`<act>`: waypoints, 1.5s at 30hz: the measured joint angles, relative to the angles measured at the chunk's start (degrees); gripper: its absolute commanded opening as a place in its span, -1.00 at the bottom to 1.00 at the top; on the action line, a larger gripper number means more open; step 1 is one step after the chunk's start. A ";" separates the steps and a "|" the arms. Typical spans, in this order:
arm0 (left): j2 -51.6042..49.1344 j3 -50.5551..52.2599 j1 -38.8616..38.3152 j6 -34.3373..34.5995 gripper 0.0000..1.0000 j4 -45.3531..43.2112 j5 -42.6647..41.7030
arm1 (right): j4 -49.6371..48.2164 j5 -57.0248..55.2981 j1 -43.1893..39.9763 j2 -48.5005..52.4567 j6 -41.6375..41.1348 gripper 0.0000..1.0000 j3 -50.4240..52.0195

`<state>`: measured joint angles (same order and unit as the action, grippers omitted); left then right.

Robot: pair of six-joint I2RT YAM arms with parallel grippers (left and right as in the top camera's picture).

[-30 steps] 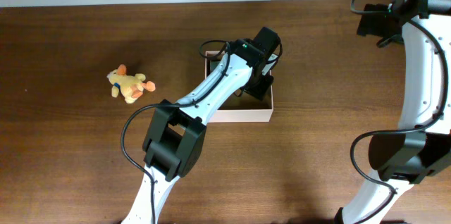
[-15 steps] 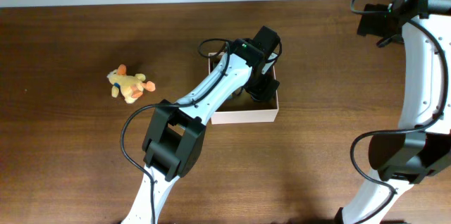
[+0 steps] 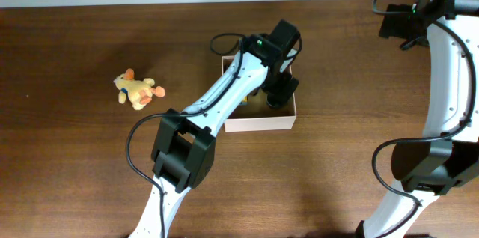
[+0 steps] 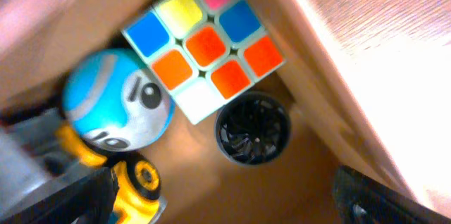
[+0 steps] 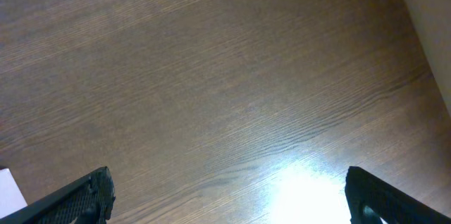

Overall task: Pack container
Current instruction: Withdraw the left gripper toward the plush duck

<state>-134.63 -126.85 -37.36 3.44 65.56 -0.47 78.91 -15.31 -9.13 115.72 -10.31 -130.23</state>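
The container [image 3: 258, 123], a shallow box that is white outside and tan inside [image 4: 317, 90], sits mid-table. My left gripper [image 3: 277, 92] hangs just above it, open [image 4: 225, 206], with nothing between its fingers. Below it on the box floor lie a colour cube [image 4: 204, 44], a blue-and-grey ball with a face [image 4: 116, 108], a black round ribbed piece [image 4: 252, 128] and a yellow wheeled toy [image 4: 134, 182]. My right gripper [image 3: 395, 22] is far off at the back right, open [image 5: 225, 196] over bare wood.
A yellow-orange plush toy [image 3: 136, 90] lies on the table to the left of the box. The left arm [image 3: 224, 99] covers most of the box from above. A white corner [image 5: 7, 185] shows at the right wrist view's left edge.
My left gripper has opened over the box and shifted slightly toward the back. The box has slid a little to the right. The right arm has not moved.
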 measured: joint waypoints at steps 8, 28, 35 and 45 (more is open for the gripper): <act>0.00 -11.23 0.92 0.72 0.99 12.68 4.15 | -0.02 -0.02 0.00 0.00 0.02 0.98 0.00; 0.00 -20.24 32.15 22.38 0.95 29.90 12.96 | -0.02 0.00 0.00 0.00 0.00 0.97 0.00; 0.00 -16.92 38.60 27.43 0.81 30.36 12.96 | -0.02 0.00 0.00 0.00 0.00 0.98 0.00; 0.00 1.22 38.91 29.22 0.81 21.11 11.41 | 0.00 0.00 0.00 0.00 0.00 0.98 0.00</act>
<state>-134.63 -125.62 1.54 32.67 86.67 10.94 78.91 -15.31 -9.13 115.72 -10.31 -130.23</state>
